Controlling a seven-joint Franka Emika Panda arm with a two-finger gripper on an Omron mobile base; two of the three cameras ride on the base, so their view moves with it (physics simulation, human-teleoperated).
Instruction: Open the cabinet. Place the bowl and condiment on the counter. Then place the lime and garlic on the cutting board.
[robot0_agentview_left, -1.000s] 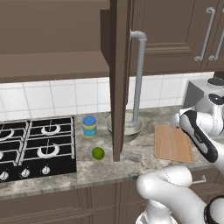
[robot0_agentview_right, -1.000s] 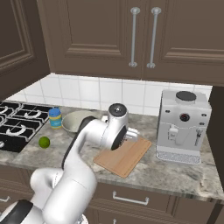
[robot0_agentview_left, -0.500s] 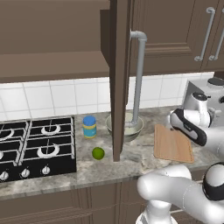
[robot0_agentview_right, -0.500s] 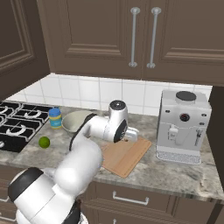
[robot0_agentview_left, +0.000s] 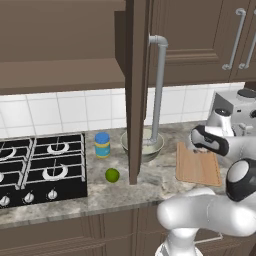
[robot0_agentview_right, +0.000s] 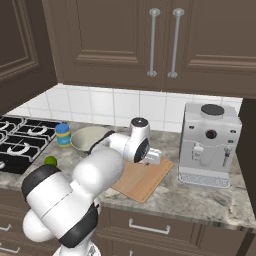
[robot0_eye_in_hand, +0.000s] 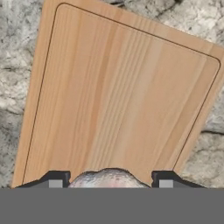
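While holding garlic (robot0_eye_in_hand: 108, 177), claw (robot0_eye_in_hand: 108, 180) hangs over cutting board (robot0_eye_in_hand: 118, 96).

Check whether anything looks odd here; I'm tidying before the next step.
Nothing is spilled or damaged. The cutting board lies slightly askew on the counter, the cabinet door stands open above it, and the lime sits off the board, beside the stove.

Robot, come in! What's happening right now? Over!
Tool gripping garlic over cutting board. Lime on counter. Board bare, path clear.
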